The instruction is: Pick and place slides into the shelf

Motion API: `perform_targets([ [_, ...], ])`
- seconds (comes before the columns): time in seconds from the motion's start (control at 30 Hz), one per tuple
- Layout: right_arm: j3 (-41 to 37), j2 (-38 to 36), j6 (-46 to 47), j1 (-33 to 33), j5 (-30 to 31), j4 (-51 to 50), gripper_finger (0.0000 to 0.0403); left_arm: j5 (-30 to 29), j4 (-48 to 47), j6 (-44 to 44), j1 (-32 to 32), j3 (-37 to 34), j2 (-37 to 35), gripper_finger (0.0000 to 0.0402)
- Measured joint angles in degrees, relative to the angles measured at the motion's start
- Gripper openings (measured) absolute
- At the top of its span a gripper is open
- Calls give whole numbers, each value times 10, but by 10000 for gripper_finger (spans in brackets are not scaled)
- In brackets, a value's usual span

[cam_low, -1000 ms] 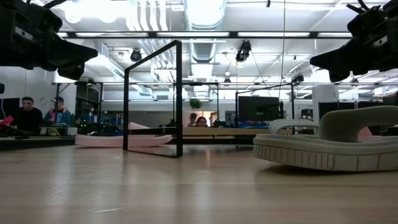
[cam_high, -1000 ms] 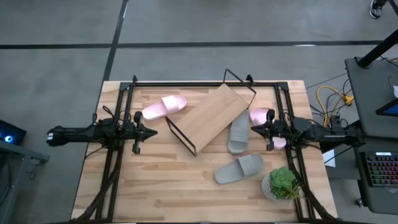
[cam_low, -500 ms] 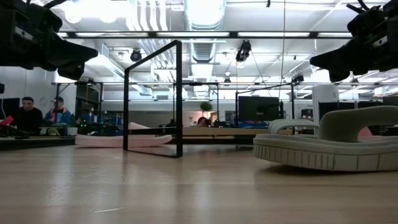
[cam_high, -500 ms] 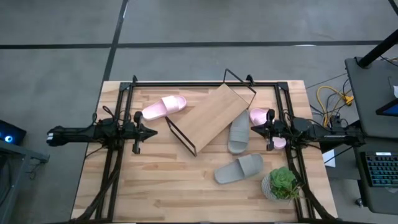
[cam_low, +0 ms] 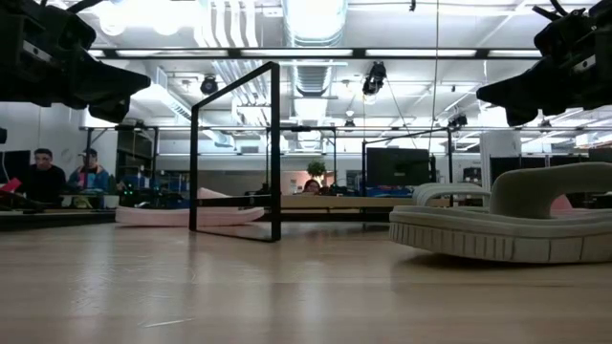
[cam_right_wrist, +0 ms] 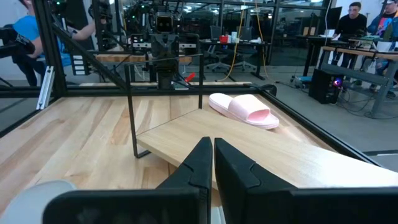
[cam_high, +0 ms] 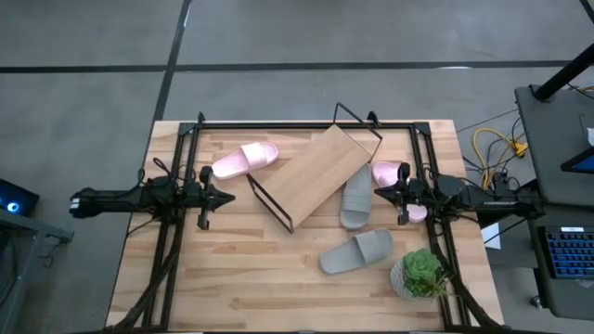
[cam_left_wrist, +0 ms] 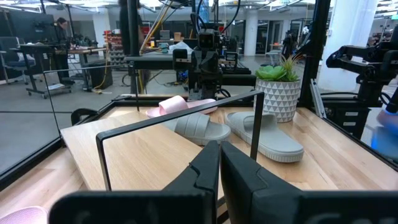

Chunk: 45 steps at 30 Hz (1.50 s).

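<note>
The shelf (cam_high: 311,174), a slanted light-wood board on a thin black wire frame, sits skewed near the table's middle, none of the 4 slides on it. 1 pale pink slide (cam_high: 245,160) lies just beyond its left end; a grey slide (cam_high: 356,197) lies against its right end, a second grey slide (cam_high: 357,251) nearer the front edge beside a potted plant (cam_high: 423,273), and the other pink slide (cam_high: 393,178) lies partly under the right gripper (cam_high: 378,193). The left gripper (cam_high: 230,197) hangs over bare butcher-block table (cam_high: 232,269), with open wood in front of it. Both wrist views show the dark fingers pressed together with only a slit between, holding nothing. The low view shows the ribbed foam sole of a grey slide (cam_low: 497,229) and the wire frame (cam_low: 235,153) standing upright; the left wrist view alone shows the plant's white faceted pot (cam_left_wrist: 278,99).
</note>
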Motion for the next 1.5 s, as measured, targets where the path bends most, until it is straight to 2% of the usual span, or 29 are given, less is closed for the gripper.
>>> perform_targets([
  [0.33, 0, 0, -1, 0, 0, 0, 9, 0, 0, 0, 0, 0, 0, 0],
  [0.53, 0, 0, -85, 0, 0, 0, 9, 0, 0, 0, 0, 0, 0, 0],
  [0.73, 0, 0, -95, 0, 0, 0, 9, 0, 0, 0, 0, 0, 0, 0],
  [0.87, 0, 0, -77, 0, 0, 10, 9, 0, 0, 0, 0, 0, 0, 0],
  [1.0, 0, 0, 32, 0, 0, 19, 9, 0, 0, 0, 0, 0, 0, 0],
  [1.17, 0, 2, 2, 0, 0, 122, 9, -29, 25, 70, 0, 0, 0, 0],
  [1.3, 3, 26, -51, 0, 8, 194, 13, -63, 68, 104, 0, 0, 5, 0],
  [1.4, 26, 62, -62, 0, 45, 177, 32, -71, 78, 108, 0, 0, 11, 3],
  [1.5, 60, 114, -64, 0, 47, 152, 62, -71, 86, 106, 0, 0, 25, 23],
])
